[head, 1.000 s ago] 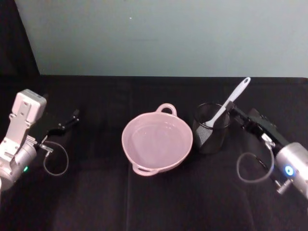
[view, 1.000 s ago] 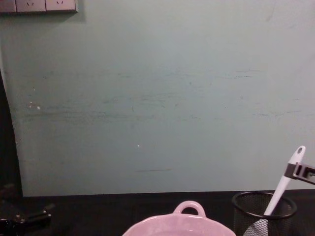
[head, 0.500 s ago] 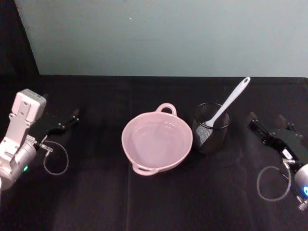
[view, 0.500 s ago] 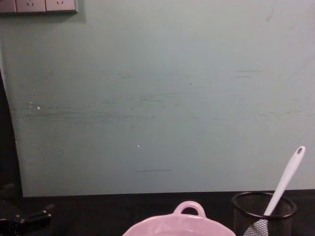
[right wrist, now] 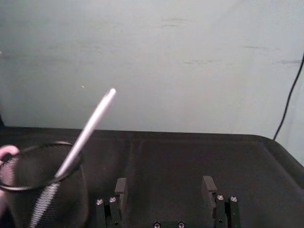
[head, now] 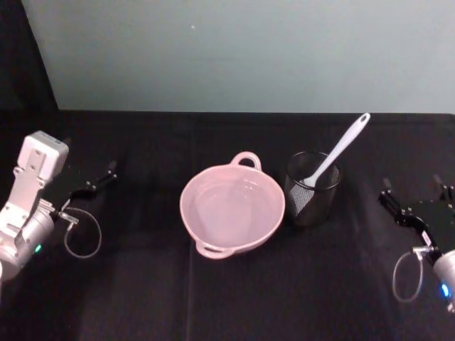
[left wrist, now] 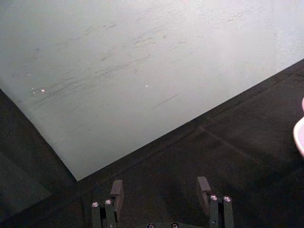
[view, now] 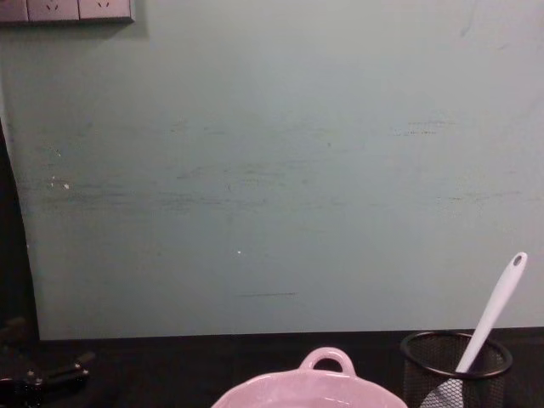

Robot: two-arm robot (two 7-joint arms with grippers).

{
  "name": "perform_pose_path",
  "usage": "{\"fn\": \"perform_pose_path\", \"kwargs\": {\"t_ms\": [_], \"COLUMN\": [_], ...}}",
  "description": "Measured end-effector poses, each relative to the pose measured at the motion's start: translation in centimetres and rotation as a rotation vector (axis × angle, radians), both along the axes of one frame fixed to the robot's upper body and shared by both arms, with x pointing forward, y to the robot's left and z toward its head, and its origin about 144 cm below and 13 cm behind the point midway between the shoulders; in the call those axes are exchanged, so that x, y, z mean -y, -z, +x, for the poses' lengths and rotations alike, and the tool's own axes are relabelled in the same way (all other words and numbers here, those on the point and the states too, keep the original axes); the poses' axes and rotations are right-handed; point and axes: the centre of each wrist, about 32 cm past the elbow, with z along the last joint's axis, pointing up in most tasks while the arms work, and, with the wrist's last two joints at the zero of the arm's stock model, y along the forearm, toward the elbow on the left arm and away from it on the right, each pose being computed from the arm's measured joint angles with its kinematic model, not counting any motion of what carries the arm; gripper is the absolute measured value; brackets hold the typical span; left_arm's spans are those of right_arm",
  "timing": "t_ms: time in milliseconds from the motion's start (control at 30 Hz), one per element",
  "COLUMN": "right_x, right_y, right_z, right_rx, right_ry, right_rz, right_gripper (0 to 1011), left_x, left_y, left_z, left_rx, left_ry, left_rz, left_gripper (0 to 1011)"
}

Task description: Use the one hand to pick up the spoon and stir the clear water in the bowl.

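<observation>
Right gripper (head: pixel 414 201) sits low over the black tablecloth (head: pixel 142 284) at about 4 o'clock in the head view, fingers spread wide with nothing between them; the right wrist view confirms both fingers (right wrist: pixel 121 187) standing apart over bare cloth, gripper (right wrist: pixel 164 187) empty. It is well apart from the black wire-mesh cup (head: pixel 311 188), which lies toward 9 o'clock from it. The spoon (head: pixel 337 150) stands in that cup, paddle head down inside the mesh, slim handle leaning up and out toward 1 o'clock, hole at the top end; in the chest view the spoon (view: pixel 493 316) rises from the cup (view: pixel 455 367) at about 5 o'clock. The pale pink bowl (head: pixel 232 208) sits just beside the cup, at its 9 o'clock, near table centre, one loop handle at 12 o'clock on its rim and another at 7 o'clock. Clear water (head: pixel 227 211) shows as a faint shine inside. Left gripper (head: pixel 103 177) rests parked at 9 o'clock in the head view, fingers (left wrist: pixel 116 190) open and empty.
</observation>
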Motion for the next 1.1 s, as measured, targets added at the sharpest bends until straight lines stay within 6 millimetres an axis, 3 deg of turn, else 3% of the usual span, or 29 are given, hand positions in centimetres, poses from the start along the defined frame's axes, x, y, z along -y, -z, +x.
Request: {"fn": "perform_pose_path", "kwargs": {"t_ms": [433,1100], "right_x": [-0.1,-0.1], "right_y": [1.7,1.5], "right_z": [0.8,0.7], "right_rx": [-0.01,-0.009], "right_ry": [0.013,0.01], "right_rz": [0.004,-0.004], "right_gripper": [1002,1002], "left_x": [0.0,0.0], "left_y": [0.0,0.0], "left_z": [0.0,0.0], "left_rx": [0.0,0.0], "left_ry": [0.0,0.0], "left_rz": [0.0,0.0], "left_gripper": [1011,1011]}}
